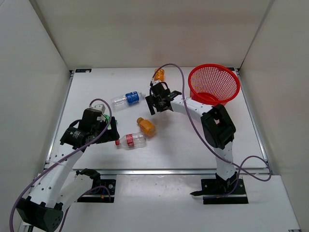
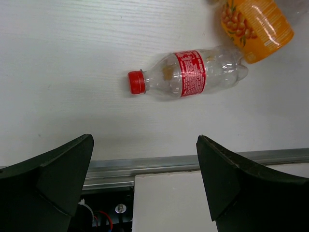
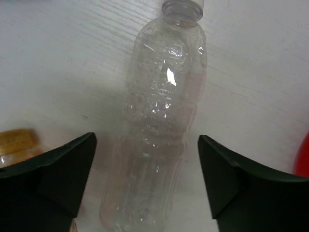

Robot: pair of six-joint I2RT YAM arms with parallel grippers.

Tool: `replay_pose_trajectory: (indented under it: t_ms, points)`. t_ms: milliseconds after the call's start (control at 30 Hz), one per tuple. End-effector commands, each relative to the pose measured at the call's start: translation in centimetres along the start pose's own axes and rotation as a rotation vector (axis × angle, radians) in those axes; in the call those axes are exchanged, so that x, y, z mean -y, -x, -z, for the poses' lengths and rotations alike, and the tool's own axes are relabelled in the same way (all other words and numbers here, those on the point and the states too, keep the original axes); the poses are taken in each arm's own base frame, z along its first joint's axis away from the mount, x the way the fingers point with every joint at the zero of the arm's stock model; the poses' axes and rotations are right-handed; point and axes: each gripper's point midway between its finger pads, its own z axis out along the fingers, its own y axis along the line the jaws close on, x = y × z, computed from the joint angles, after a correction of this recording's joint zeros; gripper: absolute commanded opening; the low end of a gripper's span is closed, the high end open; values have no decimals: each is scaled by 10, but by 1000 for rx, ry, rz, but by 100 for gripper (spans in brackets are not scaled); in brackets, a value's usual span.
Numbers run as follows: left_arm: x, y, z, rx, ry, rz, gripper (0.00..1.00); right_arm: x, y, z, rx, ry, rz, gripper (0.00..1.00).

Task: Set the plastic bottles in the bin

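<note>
the left tool [image 2: 145, 140] hangs over the left part of the tabletop [image 1: 193, 140] with its jaws spread wide and nothing between them; just ahead of it the red-label bottle [image 2: 190, 73] lies on its side, red cap pointing left in the left wrist view; an orange bottle [image 2: 256, 26] lies at that bottle's base end, so close that i cannot tell whether they touch; a scrap of green [image 1: 106, 117] shows by the left wrist in the top view, too hidden to say what it is.

the right tool [image 3: 147, 137] sits near the middle of the tabletop, jaws wide apart and gripping nothing; in the right wrist view a clear bottle [image 3: 159, 145] lies flat between the two fingers, pale cap pointing away, with a gap on each side; the blue-label bottle [image 1: 127, 98] lies on its side just left of this tool; the second orange bottle [image 1: 159, 75] lies near the far edge; the red bin [image 1: 238, 87] stands at the far right corner, and every bottle seen lies outside it.
</note>
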Motion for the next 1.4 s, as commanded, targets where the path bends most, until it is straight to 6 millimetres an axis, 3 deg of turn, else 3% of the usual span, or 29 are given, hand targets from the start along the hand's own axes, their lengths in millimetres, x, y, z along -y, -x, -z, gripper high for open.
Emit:
replay_pose_trajectory:
  t_ms: [0, 133, 233, 267, 333, 367, 433, 467, 533, 633, 733, 800, 867, 900, 967, 1033, 1067, 1100, 1133, 1167, 1200, 1267, 1367]
  points:
    - [3, -9, -2, -12, -38, -30, 98, -7, 32, -5, 110, -57, -36, 77]
    - [17, -10, -1, -20, -110, -62, 99, -3, 29, -18, 113, -47, -90, 70]
    - [17, -11, -2, -19, -113, -85, 99, 3, 28, -19, 116, -54, -121, 58]
    - [17, -10, -2, -13, -116, -84, 99, 5, 25, -21, 103, -58, -123, 50]
    - [16, -11, -2, -12, -118, -89, 99, 8, 38, -10, 126, -55, -118, 31]
    - [18, -11, -2, -9, -127, -93, 99, 7, 42, -1, 124, -41, -103, 29]
    - [17, -10, -2, -2, -125, -98, 99, 5, 75, 25, 189, -1, -112, 19]
    - [15, -10, -2, 4, -115, -103, 98, 2, 81, 39, 195, 29, -96, 18]
    - [15, -10, -2, 5, -119, -102, 99, -1, 116, 84, 270, 80, -90, 18]
    - [9, -7, -6, 11, -85, -78, 99, 7, 151, 153, 392, 87, -76, 18]
    - [6, -4, -11, 17, -73, -32, 99, 44, 159, 211, 502, -26, -82, 20]
    - [5, 0, -14, 26, -61, -4, 99, 74, 148, 221, 512, -114, -102, 21]
    - [3, 3, -16, 34, -43, 24, 99, 123, 140, 239, 538, -201, -182, 21]
    - [3, 4, -15, 34, -45, 33, 99, 149, 128, 234, 514, -242, -215, 21]
    - [3, 6, -18, 38, -41, 63, 98, 180, 115, 238, 525, -246, -271, 22]
    - [4, 8, -18, 44, -41, 81, 99, 216, 96, 225, 506, -276, -321, 22]
    - [4, 8, -20, 39, -36, 101, 99, 222, 91, 224, 497, -281, -324, 22]
    - [-2, 12, -19, 60, -8, 119, 99, 231, 83, 214, 468, -297, -333, 23]
    - [-10, 13, -21, 69, 44, 163, 99, 238, 76, 208, 451, -315, -339, 30]
    - [-20, 15, -23, 71, 100, 207, 99, 240, 71, 202, 434, -322, -330, 42]
    - [-28, 16, -24, 71, 131, 234, 99, 245, 71, 196, 427, -330, -331, 45]
    - [-30, 28, -23, 95, 131, 253, 99, 248, 73, 196, 429, -340, -320, 67]
    - [-26, 43, -17, 156, 126, 273, 99, 251, 85, 209, 462, -362, -314, 92]
